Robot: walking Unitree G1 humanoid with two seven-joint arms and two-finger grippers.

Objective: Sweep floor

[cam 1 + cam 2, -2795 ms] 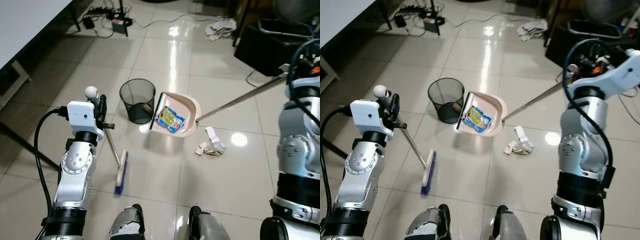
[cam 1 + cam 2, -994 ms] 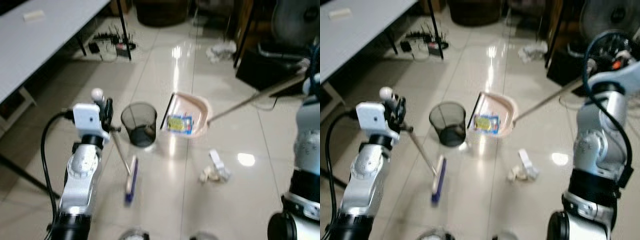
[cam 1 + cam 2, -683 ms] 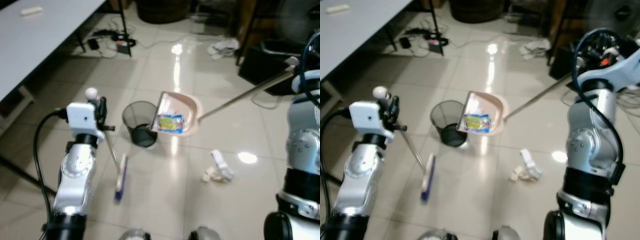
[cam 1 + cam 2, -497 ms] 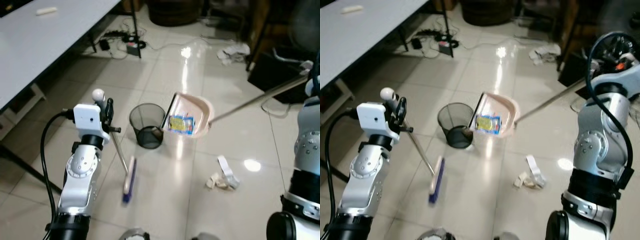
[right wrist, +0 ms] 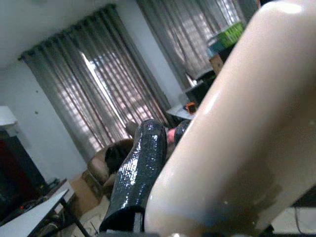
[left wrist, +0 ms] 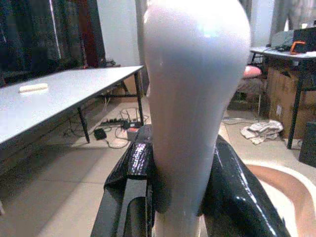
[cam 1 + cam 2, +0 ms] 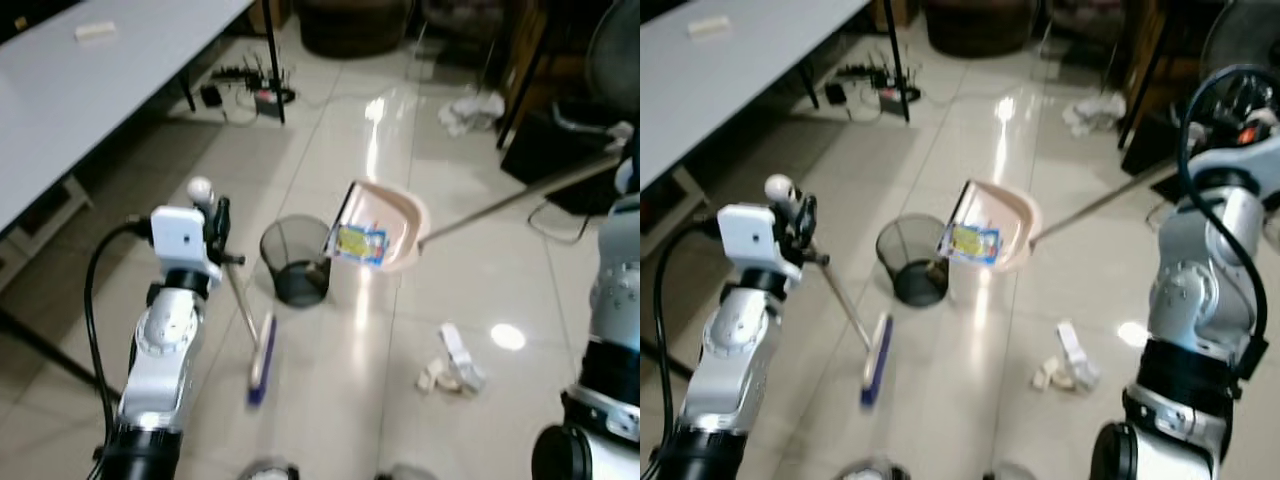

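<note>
The right gripper point(image 5: 163, 163) clenches the dustpan handle point(image 7: 500, 204), tilting the pan point(image 7: 385, 225) over the bin point(image 7: 296, 260); its wrapper point(image 7: 361, 243) seems about to slide binward. The left gripper point(image 6: 173, 168) grips the broom point(image 7: 258, 355), its head on the floor point(image 7: 340, 400) beside the bin.

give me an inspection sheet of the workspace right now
surface: glossy tiled floor, glare spots.
job's things: dustpan held tilted beside the bin, a yellow packet on it; broom head on the floor.
clutter: crumpled paper on the tiles; rag further back.
grippers: left gripper shut on the broom handle; right gripper against the dustpan handle.
cables: power strip and leads under the table.
surroundings: dark furniture at the right.
</note>
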